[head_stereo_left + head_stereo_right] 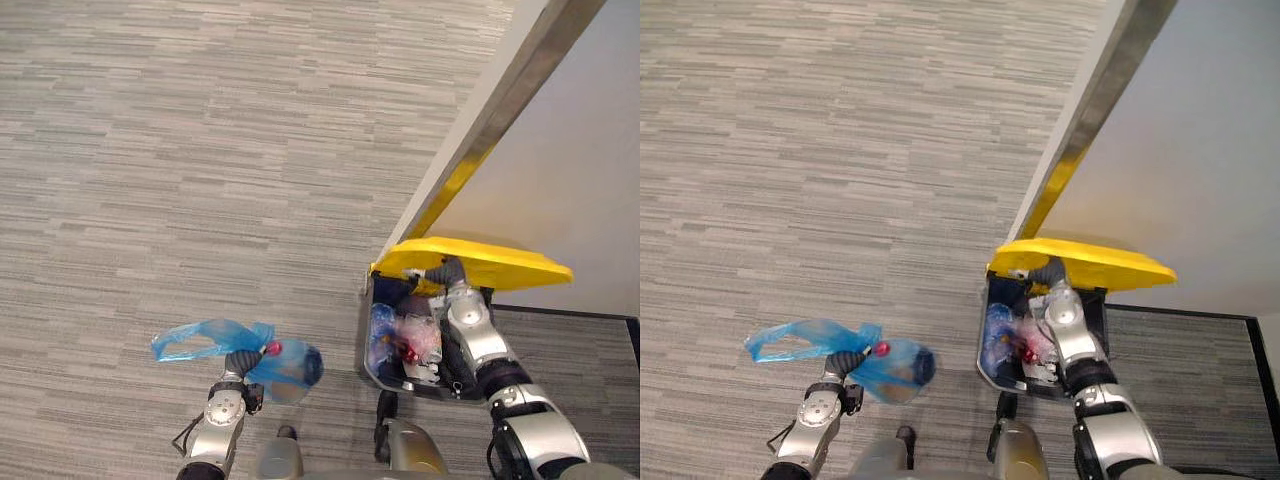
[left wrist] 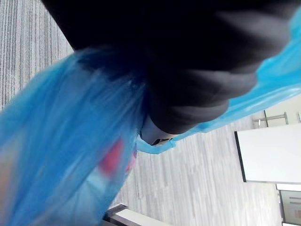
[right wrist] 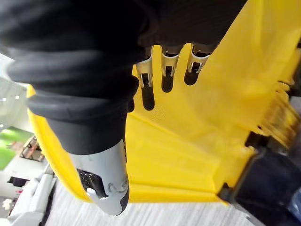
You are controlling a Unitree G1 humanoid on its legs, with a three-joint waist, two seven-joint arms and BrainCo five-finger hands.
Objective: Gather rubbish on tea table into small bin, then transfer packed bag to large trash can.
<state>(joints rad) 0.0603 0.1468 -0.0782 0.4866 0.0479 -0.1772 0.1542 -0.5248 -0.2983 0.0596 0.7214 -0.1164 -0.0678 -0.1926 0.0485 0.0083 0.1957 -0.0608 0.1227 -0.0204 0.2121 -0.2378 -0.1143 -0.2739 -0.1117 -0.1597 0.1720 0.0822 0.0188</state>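
Blue bag (image 1: 290, 366) bunches around left hand (image 1: 243, 362), its grip closed; right hand (image 1: 449, 271) fingers (image 3: 166, 71) straight against raised yellow lid (image 1: 505, 263) over trash can (image 1: 367, 345).

One blue bag (image 1: 200, 341), one trash can (image 1: 366, 342)

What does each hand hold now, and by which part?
The left hand grips the translucent blue plastic rubbish bag at its gathered neck. The right hand grips nothing: straight fingers prop the yellow plastic lid up.
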